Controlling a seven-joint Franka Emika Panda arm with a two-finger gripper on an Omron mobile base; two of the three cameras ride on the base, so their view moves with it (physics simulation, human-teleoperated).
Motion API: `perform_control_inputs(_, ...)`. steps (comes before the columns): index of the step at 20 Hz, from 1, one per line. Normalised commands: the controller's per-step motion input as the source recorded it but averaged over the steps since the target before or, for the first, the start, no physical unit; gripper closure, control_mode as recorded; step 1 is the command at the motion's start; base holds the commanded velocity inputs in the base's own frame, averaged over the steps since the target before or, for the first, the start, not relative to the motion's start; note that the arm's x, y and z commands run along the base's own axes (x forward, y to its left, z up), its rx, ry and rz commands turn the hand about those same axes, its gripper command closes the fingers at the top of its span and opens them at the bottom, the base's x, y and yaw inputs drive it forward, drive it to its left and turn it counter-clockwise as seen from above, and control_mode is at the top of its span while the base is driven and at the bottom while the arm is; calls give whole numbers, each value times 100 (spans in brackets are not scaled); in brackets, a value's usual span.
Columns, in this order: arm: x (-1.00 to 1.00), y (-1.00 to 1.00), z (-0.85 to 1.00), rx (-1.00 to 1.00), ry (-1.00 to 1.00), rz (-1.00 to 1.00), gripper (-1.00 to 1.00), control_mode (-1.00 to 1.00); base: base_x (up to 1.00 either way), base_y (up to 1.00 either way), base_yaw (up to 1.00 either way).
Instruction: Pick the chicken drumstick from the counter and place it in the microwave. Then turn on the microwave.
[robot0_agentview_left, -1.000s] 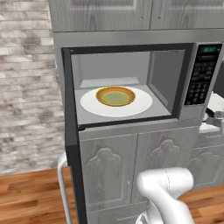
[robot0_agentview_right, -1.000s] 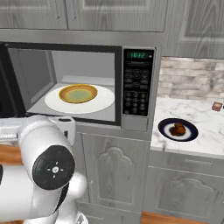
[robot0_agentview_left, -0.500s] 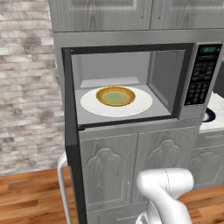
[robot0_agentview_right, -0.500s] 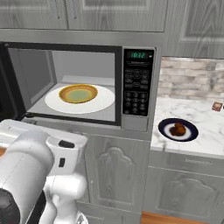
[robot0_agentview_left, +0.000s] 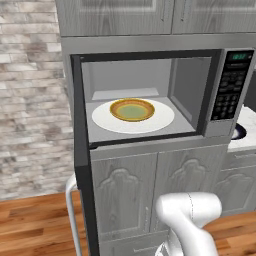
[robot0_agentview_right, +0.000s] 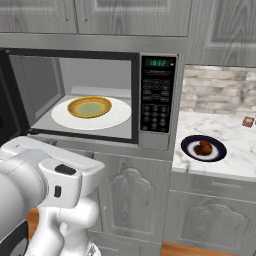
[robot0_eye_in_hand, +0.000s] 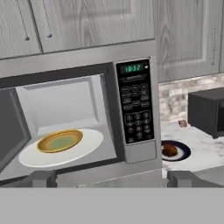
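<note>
The chicken drumstick (robot0_eye_in_hand: 169, 150) lies on a dark plate (robot0_eye_in_hand: 184, 151) on the counter (robot0_agentview_right: 235, 150) just right of the open microwave (robot0_eye_in_hand: 135, 109), well apart from the open, empty gripper (robot0_eye_in_hand: 112, 178), whose spread fingertips (robot0_eye_in_hand: 41, 178) point toward the microwave's lower front edge.

Bright, even rendered light with faint shadows inside the microwave (robot0_agentview_right: 90, 95) cavity (the hand view is softer, slightly blurred), without glare or edge distortion.
</note>
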Motion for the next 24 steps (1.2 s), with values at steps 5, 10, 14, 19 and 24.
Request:
perform_control_inputs(5,0,0,-12,-13,0,-8,-100,-100,0,0,0)
perform_control_inputs(10,0,-2,-12,-11,0,0,-100,-100,0,0,0)
perform_control_inputs(14,0,-2,-7,-5,0,0,-100,100,0,-10,0)
perform_control_inputs(19,0,0,0,0,0,0,-100,100,-6,-66,0)
perform_control_inputs(24,0,0,0,0,0,0,-100,100,-1,-80,0)
